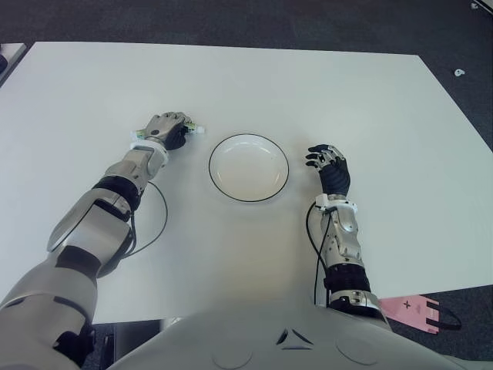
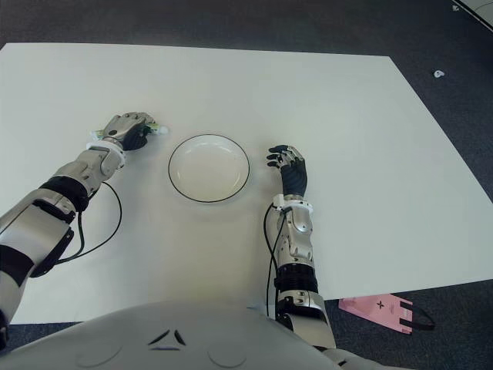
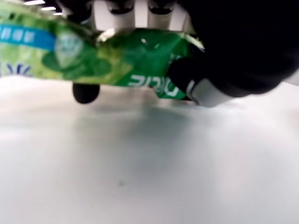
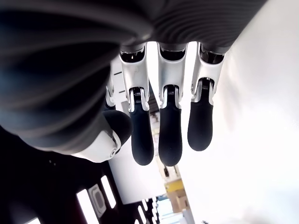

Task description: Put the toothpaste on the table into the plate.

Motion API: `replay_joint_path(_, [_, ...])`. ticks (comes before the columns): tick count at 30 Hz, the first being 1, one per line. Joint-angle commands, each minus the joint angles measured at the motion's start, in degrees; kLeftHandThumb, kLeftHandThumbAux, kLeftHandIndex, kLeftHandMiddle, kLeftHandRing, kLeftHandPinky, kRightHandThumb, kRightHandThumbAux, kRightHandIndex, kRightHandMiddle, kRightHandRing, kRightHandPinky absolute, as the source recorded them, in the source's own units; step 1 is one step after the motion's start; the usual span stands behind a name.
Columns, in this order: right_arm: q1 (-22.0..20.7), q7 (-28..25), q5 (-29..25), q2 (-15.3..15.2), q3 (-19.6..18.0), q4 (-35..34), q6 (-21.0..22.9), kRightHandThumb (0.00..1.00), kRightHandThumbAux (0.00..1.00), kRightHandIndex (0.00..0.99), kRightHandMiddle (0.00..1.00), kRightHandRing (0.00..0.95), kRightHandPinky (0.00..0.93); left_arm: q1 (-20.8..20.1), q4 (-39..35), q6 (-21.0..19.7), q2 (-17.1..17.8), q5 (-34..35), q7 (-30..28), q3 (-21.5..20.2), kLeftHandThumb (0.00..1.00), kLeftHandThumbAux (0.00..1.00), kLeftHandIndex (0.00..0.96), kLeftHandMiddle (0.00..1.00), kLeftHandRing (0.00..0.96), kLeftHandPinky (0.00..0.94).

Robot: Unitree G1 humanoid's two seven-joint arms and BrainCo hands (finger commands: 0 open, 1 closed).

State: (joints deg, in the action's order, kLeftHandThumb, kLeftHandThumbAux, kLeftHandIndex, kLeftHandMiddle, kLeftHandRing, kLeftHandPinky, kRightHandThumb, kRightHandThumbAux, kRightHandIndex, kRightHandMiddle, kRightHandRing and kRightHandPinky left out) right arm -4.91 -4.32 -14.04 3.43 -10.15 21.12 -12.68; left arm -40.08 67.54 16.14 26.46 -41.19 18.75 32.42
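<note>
the right hand (image 4: 154, 135) hangs with fingers (image 4: 169, 135) extended, holding nothing.

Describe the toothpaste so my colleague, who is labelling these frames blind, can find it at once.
Start at the round white plate with the dark rim, mid-table. On the robot's left of it the left hand has its fingers around the toothpaste, not yet closed, a green tube with a blue band and a white cap toward the plate. It is the only coloured item on the white table.

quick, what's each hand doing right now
Left hand: around the toothpaste, not yet closed, left of the plate.
Right hand: open, holding nothing, right of the plate.
</note>
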Motion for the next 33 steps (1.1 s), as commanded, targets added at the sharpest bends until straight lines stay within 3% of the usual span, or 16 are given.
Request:
replay_joint_path(1, [5.52,1.59,-0.18,0.89,-0.75,5.19,5.93,0.708,0.732,0.426,0.476,0.49,0.508,6.13,3.23,0.64,-1.6,-1.09,-3.59,2.08,0.747,0.699,0.443,0.891,0.874,0.843])
replay_joint_path(22, [5.38,1.45,0.09,0.72,-0.59,5.63,5.74,0.708,0.732,0.425,0.473,0.488,0.502,5.5,-0.29,0.98,0.2,0.85,0.66,-0.22,0.745,0.699,0.443,0.896,0.882,0.862])
replay_joint_path(33, [5.0,1.64,0.5,0.74,-0.42,6.22,5.97,0.707,0.732,0.426,0.472,0.487,0.501,7.46,-12.87,-1.19,4.13,2.96,1.22,-5.24,0.745,0.7,0.442,0.898,0.887,0.873])
